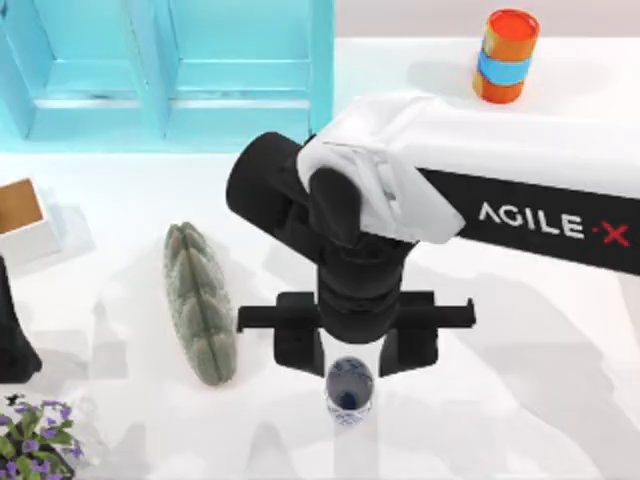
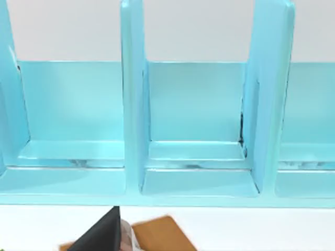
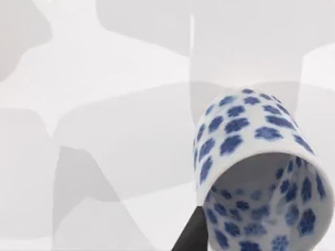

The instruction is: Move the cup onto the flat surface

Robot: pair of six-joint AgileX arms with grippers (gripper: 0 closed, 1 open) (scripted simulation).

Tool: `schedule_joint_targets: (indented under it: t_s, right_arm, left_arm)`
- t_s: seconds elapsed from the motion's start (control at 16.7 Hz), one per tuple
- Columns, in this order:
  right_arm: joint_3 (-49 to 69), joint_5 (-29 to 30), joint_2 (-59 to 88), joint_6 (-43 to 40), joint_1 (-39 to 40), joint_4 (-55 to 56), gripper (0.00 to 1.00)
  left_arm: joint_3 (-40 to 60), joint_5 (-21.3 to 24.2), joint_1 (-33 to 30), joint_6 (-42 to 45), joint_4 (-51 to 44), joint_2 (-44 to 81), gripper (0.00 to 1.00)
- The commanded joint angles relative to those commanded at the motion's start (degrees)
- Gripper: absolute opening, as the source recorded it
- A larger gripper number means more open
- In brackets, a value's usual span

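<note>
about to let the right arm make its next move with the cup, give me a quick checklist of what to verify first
1. Right pincer lined up on the cup: ok, its dark fingers stand either side of the cup in the top view.
2. Fingers closed on the cup: cannot tell; one dark finger sits right by the cup wall.
3. Cup upright: ok, round rim faces up.
4. Bare table around the cup: ok; the green ribbed object lies to its left, apart.
5. Orange cylinder out of the way: ok, far corner.
6. Left arm parked: ok, at the table's left edge.
</note>
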Motion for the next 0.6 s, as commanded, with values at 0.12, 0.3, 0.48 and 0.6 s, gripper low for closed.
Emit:
schedule_joint_targets:
  t_s: [0.12,0.3,0.48,0.6]
  right_arm:
    - [0.0,0.0,0.0,0.0,0.0,0.0,0.83]
    - [0.0,0.0,0.0,0.0,0.0,0.0,1.00]
    - [0.0,0.0,0.0,0.0,0.0,0.0,1.00]
    - [0.0,0.0,0.0,0.0,0.0,0.0,1.00]
  left_arm:
    - [0.0,0.0,0.0,0.0,0.0,0.0,1.00]
    - [0.0,0.0,0.0,0.0,0.0,0.0,1.00]
    - [0.0,0.0,0.0,0.0,0.0,0.0,1.00]
    - [0.0,0.0,0.0,0.0,0.0,0.0,1.00]
